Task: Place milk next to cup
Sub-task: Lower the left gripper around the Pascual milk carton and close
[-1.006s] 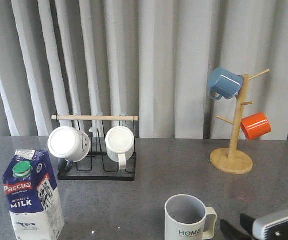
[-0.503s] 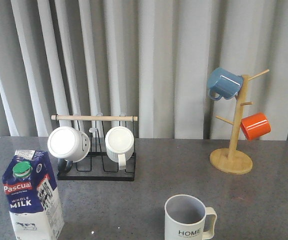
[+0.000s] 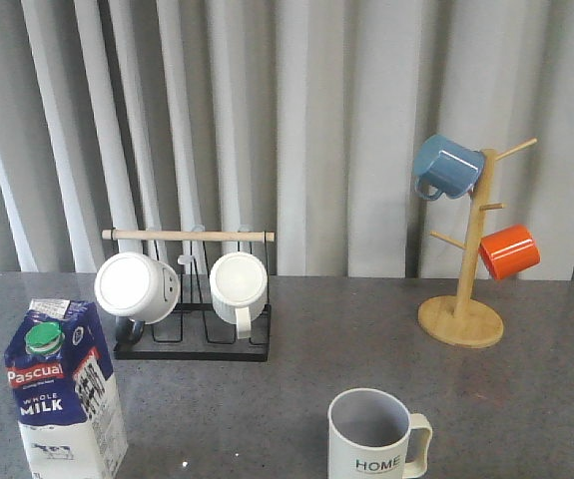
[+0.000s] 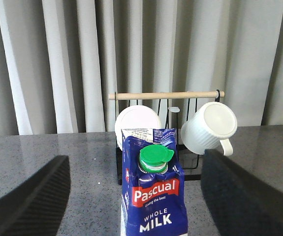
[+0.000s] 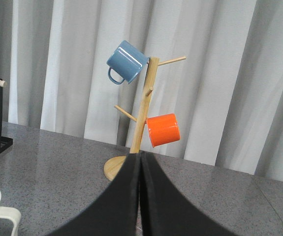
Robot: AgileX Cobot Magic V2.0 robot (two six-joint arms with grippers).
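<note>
While the right claw is clenched, the left claw gapes toward the milk, seemingly untouched.

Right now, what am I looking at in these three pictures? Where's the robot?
The robot has two arms, each ending in a tool. One camera looks forward over the grey table; the arms are out of its sight. The others ride on the wrists. The left tool is open, its dark fingers pointing toward the milk. The right tool is shut, holding nothing. There's a cup, white mugs on a black rack, and a blue mug and an orange mug on a wooden tree.
</note>
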